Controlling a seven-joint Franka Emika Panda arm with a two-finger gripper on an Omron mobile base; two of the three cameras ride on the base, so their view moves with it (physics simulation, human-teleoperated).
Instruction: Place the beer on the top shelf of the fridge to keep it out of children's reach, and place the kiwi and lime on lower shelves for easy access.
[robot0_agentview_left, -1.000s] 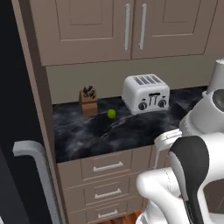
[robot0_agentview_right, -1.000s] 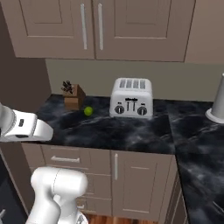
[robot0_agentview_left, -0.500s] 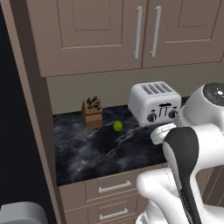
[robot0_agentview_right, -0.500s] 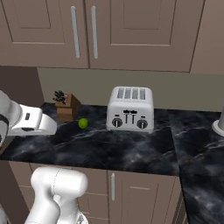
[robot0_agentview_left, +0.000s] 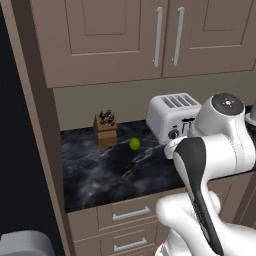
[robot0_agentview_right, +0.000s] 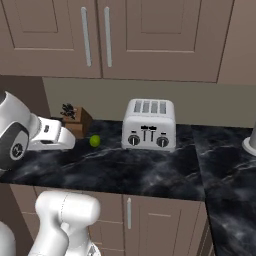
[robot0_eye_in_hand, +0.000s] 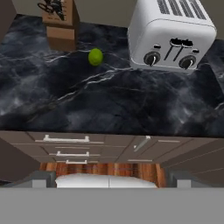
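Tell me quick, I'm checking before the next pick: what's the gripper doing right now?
Gripper: open and empty, above the counter's front edge, well short of the small round yellow-green lime.

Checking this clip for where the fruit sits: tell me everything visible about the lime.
The lime is a small, smooth, round yellow-green ball resting on the black marbled counter. It lies between the knife block and the toaster, touching neither, slightly in front of them. Nothing grips it.
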